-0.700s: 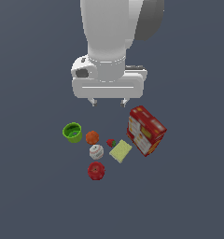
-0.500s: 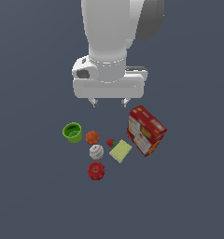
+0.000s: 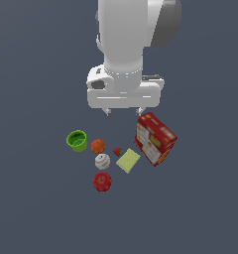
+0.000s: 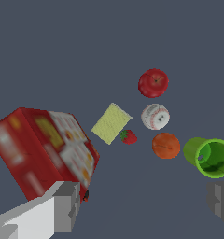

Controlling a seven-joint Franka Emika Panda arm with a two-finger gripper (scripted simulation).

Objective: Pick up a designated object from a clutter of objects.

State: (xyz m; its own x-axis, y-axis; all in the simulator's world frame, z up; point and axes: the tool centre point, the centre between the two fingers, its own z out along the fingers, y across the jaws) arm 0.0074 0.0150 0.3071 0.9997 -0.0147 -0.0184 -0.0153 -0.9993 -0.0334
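- Ball (image 3: 101, 160): small, white, round, with red stitch marks. It lies on the floor between the orange (image 3: 97, 146) and the apple (image 3: 102, 182).
- Exterior view, left to right: green cup (image 3: 77, 140), orange, ball, strawberry (image 3: 118, 152), yellow pad (image 3: 128, 160), red box (image 3: 154, 138).
- The wrist view resolves the ball's stitching; the exterior view shows it only as blurred marks.
- Claw (image 3: 123, 112): fingers spread wide apart, holding nothing, raised above the group.

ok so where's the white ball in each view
Exterior view: white ball sits low in the cluster, between the orange fruit above it and the red apple below it.
Wrist view: white ball again lies between apple and orange.
Shared landmark: green cup.
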